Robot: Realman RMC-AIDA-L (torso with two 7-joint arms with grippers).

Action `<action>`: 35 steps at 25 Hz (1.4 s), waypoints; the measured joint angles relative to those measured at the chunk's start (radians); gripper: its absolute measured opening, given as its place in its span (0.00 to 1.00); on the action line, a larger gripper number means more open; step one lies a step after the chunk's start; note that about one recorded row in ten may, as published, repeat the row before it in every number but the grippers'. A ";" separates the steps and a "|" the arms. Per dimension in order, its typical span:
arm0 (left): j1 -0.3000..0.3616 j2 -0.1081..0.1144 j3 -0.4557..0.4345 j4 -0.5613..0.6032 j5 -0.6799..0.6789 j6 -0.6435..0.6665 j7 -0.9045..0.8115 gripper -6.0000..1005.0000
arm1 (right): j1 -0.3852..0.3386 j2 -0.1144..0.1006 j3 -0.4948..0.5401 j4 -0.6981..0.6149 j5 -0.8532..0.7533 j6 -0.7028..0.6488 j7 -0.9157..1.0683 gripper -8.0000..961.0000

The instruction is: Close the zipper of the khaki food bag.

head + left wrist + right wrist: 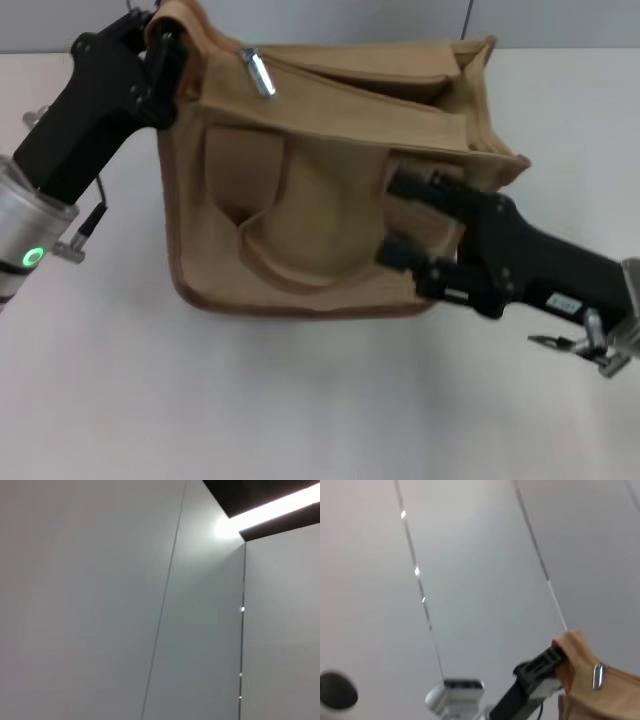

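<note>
One khaki food bag (pixel 320 200) sits on the white table (pixel 300 400), between the robot's two arms. Its zipper (pixel 350 85) runs along the top from the left corner toward the right end, and one silver pull tab (pixel 258 72) lies near the left end of that line, just beside the left gripper (pixel 165 45). Past the tab toward the right gripper the mouth of the bag gapes, its two top edges standing apart.

The left gripper is up at the bag's top left corner, its black fingers clenched on the fabric of that corner. The right wrist view shows the same corner (pixel 572 647) caught in the left gripper (pixel 547 660), with the pull tab (pixel 598 675) hanging just beside it.

The right gripper (pixel 395 215) hovers in front of the bag's front right face, with two black fingers (pixel 415 183) spread, one higher and one lower, both clear of the canvas; they grasp nothing that can be seen. One looped front handle (pixel 290 250) curves across the bag's front, between the two grippers.

The left wrist view shows only pale wall panels (pixel 100 600) and one bright light strip (pixel 270 507).
</note>
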 joint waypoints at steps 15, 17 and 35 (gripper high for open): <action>-0.050 0.000 0.005 -0.028 0.002 0.017 -0.023 0.02 | 0.134 -0.001 0.112 -0.012 0.001 -0.023 0.286 0.86; -0.054 0.000 0.006 -0.034 0.002 0.023 -0.024 0.03 | 0.149 0.000 0.108 -0.011 0.001 -0.024 0.289 0.86; -0.106 0.000 0.020 -0.072 0.002 0.017 -0.016 0.03 | 0.194 0.005 0.114 0.015 0.063 0.085 0.291 0.46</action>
